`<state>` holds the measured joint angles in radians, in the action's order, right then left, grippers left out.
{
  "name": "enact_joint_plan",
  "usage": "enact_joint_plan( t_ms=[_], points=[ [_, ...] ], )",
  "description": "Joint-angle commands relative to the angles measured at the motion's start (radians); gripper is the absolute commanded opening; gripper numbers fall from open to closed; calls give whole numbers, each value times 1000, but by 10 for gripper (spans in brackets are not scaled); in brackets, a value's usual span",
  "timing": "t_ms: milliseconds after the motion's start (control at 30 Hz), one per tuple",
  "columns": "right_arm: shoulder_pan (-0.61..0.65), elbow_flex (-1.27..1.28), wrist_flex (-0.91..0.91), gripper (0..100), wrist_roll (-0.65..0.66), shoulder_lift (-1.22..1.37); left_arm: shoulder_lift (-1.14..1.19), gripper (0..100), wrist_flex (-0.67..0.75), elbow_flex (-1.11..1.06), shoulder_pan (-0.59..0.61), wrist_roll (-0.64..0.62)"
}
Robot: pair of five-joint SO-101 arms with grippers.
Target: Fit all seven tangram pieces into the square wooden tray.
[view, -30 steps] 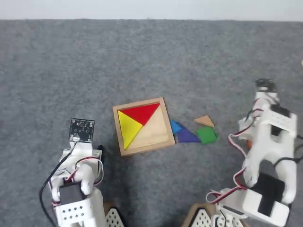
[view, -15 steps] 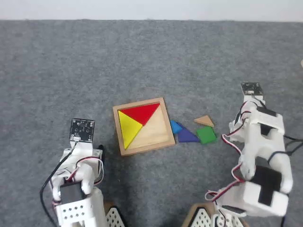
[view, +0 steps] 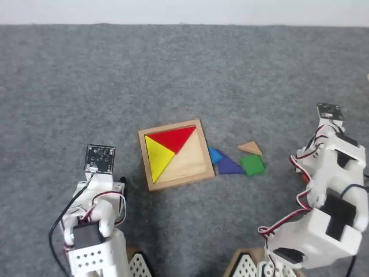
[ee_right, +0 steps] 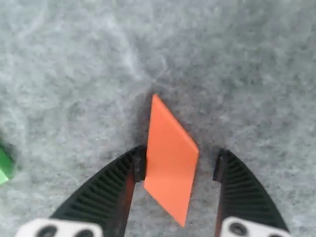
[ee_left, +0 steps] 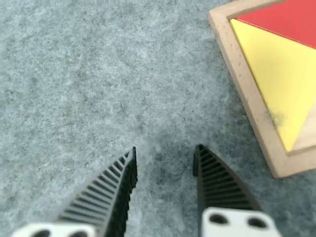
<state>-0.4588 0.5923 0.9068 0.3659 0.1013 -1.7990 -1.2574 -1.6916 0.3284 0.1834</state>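
Note:
The square wooden tray (view: 203, 151) lies mid-table and holds a red triangle (view: 171, 137) and a yellow triangle (view: 157, 157). Right of it on the carpet lie a blue piece (view: 215, 154), a purple triangle (view: 228, 166), a green square (view: 252, 165) and a tan triangle (view: 249, 148). An orange parallelogram (ee_right: 170, 160) lies flat between the fingers of my open right gripper (ee_right: 175, 163); one finger touches its edge and the other stands apart. My left gripper (ee_left: 165, 158) is open over bare carpet beside the tray corner (ee_left: 256, 118).
Grey carpet covers the whole table. The right arm (view: 331, 167) stands at the right edge, right of the loose pieces. The left arm (view: 95, 213) stands at the near left. A corner of the green square (ee_right: 3, 165) shows in the right wrist view.
The right arm swung left toward the loose pieces, then back to the right. The left arm, tray and pieces have not moved.

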Motion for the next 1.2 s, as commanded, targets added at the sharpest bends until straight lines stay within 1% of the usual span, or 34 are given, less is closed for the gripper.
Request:
enact_joint_plan(
  t_ms=[0, 100, 233, 400, 667, 800, 933, 1100, 1167],
  points=[
    [-59, -31, -24, 243, 9, 2, -18, 190, -6, 8, -3, -6],
    [-58, -29, -18, 234, 9, 2, -18, 190, -6, 8, -3, -6],
    [-53, -31, -13, 177, 9, -1, -18, 190, -6, 8, -3, -6],
    [-51, -25, 1, 175, 2, -59, -18, 190, -6, 8, -3, -6],
    [-28, 9, 131, 177, 0, -265, -18, 190, -6, 8, -3, -6],
    [33, 92, 127, 199, 0, -337, -18, 190, -6, 8, -3, -6],
    [73, 129, 48, 219, -41, -311, -18, 190, -6, 8, -3, -6],
    [101, 109, -7, 218, -46, -186, -18, 190, -6, 8, -3, -6],
    [79, 75, -12, 218, -40, -125, -18, 190, -6, 8, -3, -6]
  ],
)
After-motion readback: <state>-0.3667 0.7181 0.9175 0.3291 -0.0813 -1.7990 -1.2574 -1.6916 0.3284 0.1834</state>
